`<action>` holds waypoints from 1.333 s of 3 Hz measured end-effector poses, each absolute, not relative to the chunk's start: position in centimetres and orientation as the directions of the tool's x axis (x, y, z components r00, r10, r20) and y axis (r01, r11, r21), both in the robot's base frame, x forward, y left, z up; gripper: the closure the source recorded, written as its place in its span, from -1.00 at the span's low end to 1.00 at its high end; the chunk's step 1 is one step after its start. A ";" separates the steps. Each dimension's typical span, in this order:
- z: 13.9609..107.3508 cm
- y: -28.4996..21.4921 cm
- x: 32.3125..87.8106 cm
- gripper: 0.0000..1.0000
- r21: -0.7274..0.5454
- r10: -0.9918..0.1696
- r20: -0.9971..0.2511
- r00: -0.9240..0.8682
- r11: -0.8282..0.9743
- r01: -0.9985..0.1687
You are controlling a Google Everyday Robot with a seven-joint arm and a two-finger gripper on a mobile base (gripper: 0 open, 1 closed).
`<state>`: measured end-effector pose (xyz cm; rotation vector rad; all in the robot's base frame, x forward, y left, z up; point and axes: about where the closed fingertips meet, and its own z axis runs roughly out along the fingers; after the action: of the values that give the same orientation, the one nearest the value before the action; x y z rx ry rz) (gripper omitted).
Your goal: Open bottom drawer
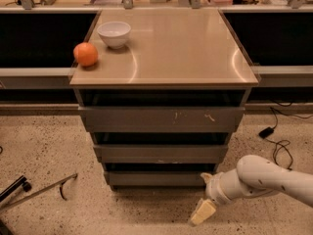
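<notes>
Locate the tool [204, 208] low over the speckled floor [54, 151], at the end of the white arm [266, 177] entering from the right. It is fully open; nothing shows in its hold. It sits just below the right end of the bottom drawer [156, 178], the lowest of three grey fronts. Above are the middle drawer [160, 153] and the scratched top drawer [161, 117]. On the surface [186, 48], find an orange [85, 54] at the left edge, with a white bowl [114, 33] behind it.
</notes>
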<state>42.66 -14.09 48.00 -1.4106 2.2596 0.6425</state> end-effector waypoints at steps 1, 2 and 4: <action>41.9 -13.3 42.8 -1.00 0.260 -0.677 -0.586 -0.445 0.363 -0.895; 35.7 -10.5 43.2 -1.00 0.370 -0.638 -0.616 -0.462 0.283 -0.885; 35.0 -10.2 43.6 -1.00 0.360 -0.631 -0.624 -0.462 0.292 -0.886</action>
<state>43.55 -10.20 35.03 -1.3664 2.2044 0.9720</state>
